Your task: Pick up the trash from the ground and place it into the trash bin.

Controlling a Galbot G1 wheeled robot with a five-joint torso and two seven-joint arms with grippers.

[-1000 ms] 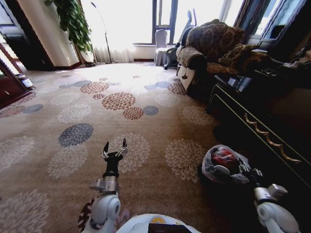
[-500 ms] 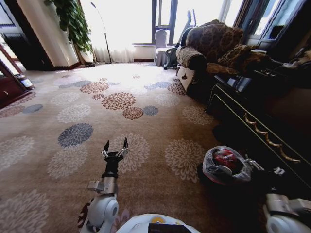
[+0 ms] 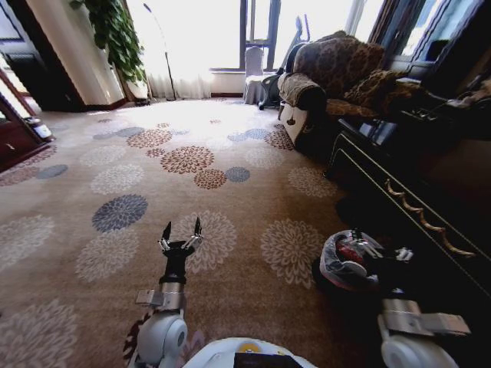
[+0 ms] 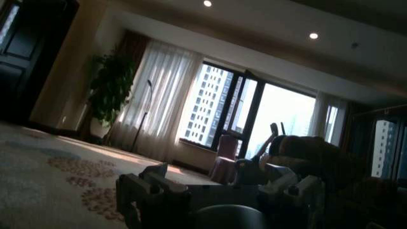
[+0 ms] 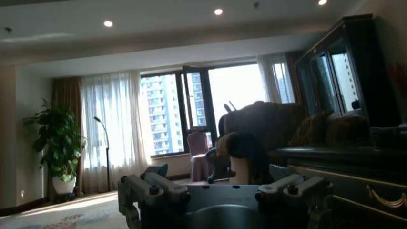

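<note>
Grippers first. Our right gripper (image 3: 367,247) is held well above the bin with its fingers spread and nothing between them. Our left gripper (image 3: 181,234) is parked high over the carpet (image 3: 115,176), well apart from the bin, fingers apart and empty.

Trash bin (image 3: 337,268): small round black bucket with a crinkled plastic liner, standing on the carpet beside the dark cabinet (image 3: 414,192). Red trash (image 3: 354,250) lies inside.

Handling, as we judge it: the litter is light and crushable, the liner thin and slippery. Best grip is a pinch across a crumpled fold.
</note>
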